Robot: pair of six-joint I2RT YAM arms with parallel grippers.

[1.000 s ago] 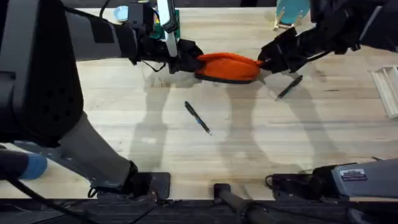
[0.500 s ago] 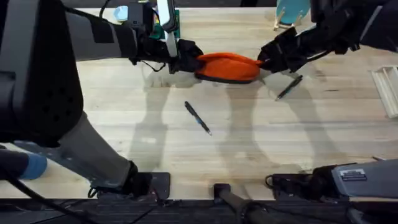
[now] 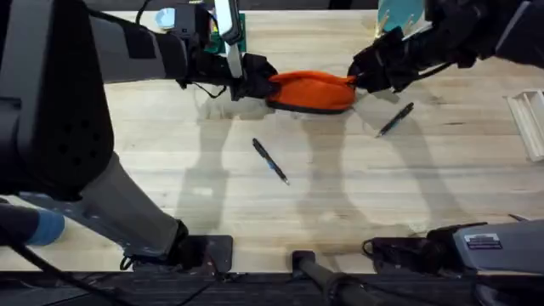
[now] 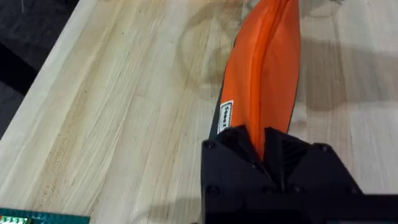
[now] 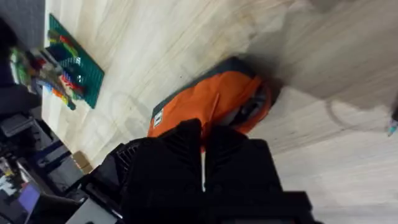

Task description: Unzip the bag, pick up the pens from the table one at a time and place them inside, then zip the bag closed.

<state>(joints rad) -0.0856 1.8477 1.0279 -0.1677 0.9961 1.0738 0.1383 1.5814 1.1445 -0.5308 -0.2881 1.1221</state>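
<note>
Clamped on the bag [image 3: 312, 90] at 9 o'clock by left gripper [image 3: 259, 83], at 3 o'clock by right gripper [image 3: 361, 78]; pens [image 3: 270, 161] [image 3: 396, 119] on table [image 3: 340, 187].

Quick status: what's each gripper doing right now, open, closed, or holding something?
Left gripper: closed on one end of the orange pencil pouch.
Right gripper: closed at the pouch's other end.
</note>
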